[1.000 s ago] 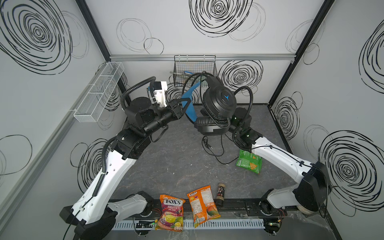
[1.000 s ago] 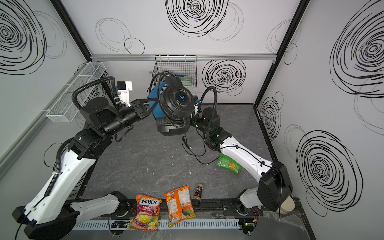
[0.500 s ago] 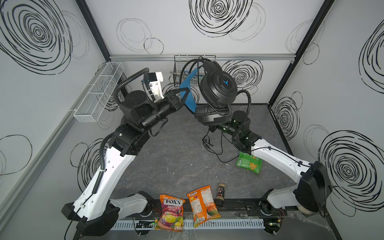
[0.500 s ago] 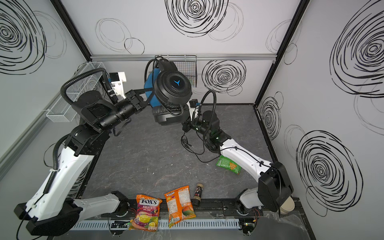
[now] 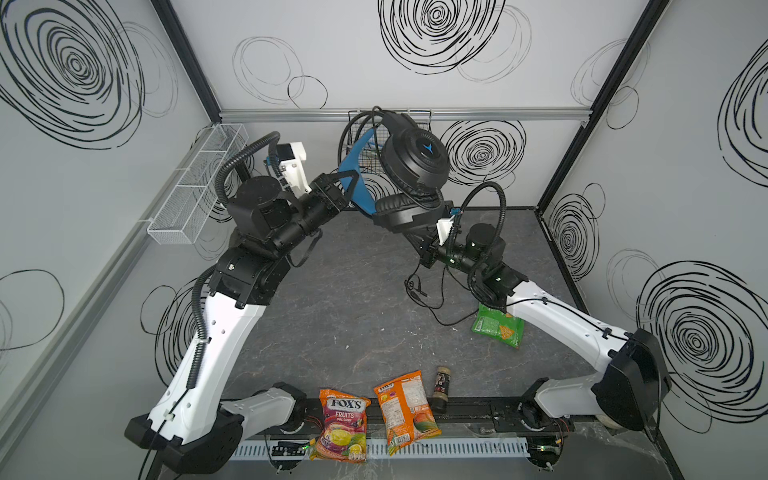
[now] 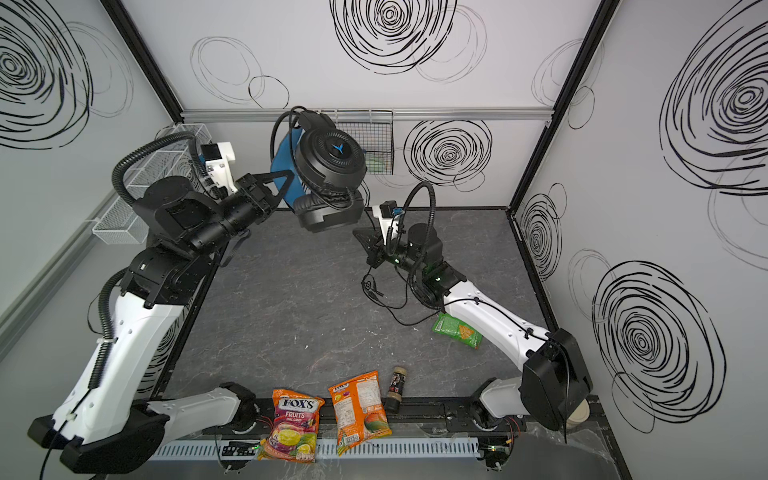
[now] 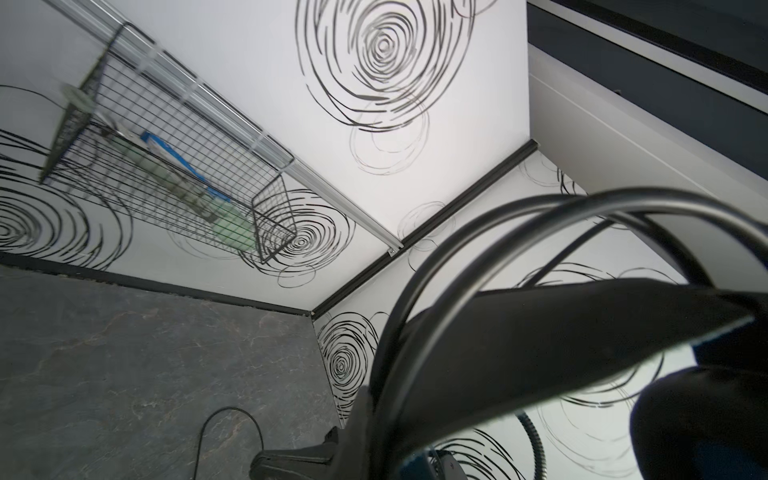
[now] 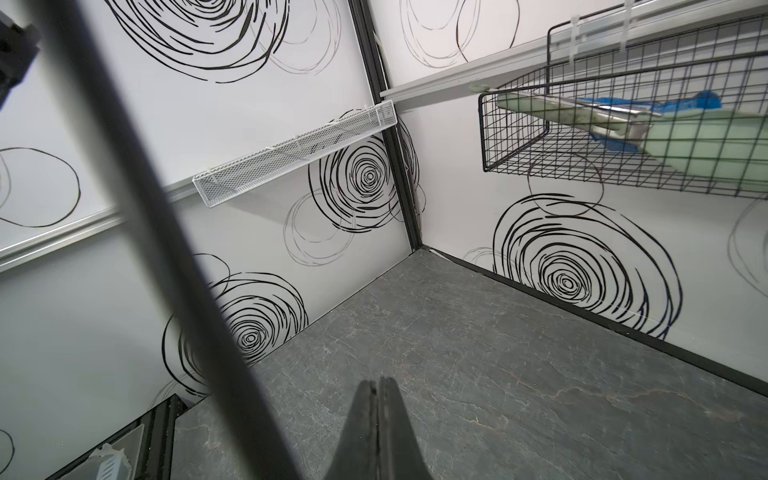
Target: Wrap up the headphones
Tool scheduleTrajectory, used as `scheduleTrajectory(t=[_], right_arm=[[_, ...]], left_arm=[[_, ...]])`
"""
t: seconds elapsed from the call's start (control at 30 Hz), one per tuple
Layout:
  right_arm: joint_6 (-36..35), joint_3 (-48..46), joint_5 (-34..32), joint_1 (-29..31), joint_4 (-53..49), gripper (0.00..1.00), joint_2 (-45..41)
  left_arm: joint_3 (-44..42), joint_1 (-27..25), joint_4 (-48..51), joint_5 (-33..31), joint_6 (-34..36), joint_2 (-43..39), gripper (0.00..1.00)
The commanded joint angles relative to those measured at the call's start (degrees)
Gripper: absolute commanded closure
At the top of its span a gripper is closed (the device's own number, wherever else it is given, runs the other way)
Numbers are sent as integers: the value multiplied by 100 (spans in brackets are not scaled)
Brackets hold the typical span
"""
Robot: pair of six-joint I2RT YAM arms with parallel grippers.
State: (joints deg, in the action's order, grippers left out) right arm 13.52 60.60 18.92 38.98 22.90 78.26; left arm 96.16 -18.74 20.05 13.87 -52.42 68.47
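**Light frame, floppy cable**

My left gripper pinches the blue headband, holding the headphones high over the back of the table. My right gripper has its jaws pressed together, and I see nothing between them. I judge the set light, with a springy band and soft pads, so the band is the sound hold. The cable droops to the table, thin and limp. It is best pinched near a cup and kept gently taut.
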Motion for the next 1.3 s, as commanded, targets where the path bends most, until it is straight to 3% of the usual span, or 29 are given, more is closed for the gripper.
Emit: scheduleTrajectory(t=[0.0,0.2,0.43,0.6,0.83,0.97,1.1,1.27], right_arm=[[-306,84,-59,129,-605,100,-191],[-853,-8,-409,898,-1273,100,-336],[-1347,129,-608,1565,-1745,100,-247],[-2055,676,-979,2080,-2322,100,-19],[-2617,1247,-1499,2878,-2952,100,44],[-2617,1371,-1592,2946,-3057,100,-2],[-2743,1554,-1879,2940,-3183,100,-89],[-3118,1863,-2340,2896,-3471,100,-104]], left_arm=[[377,496,-104,-477,-493,-235,100],[479,714,752,-1487,-754,-133,100],[461,701,840,-2000,-994,4,100],[350,514,1002,-2579,-740,117,100],[246,-55,1715,-4549,38,419,100],[-171,-234,1571,-5080,387,453,100],[-849,-521,1059,-5771,1234,310,100],[-1257,-1242,666,-7369,2666,274,100]])
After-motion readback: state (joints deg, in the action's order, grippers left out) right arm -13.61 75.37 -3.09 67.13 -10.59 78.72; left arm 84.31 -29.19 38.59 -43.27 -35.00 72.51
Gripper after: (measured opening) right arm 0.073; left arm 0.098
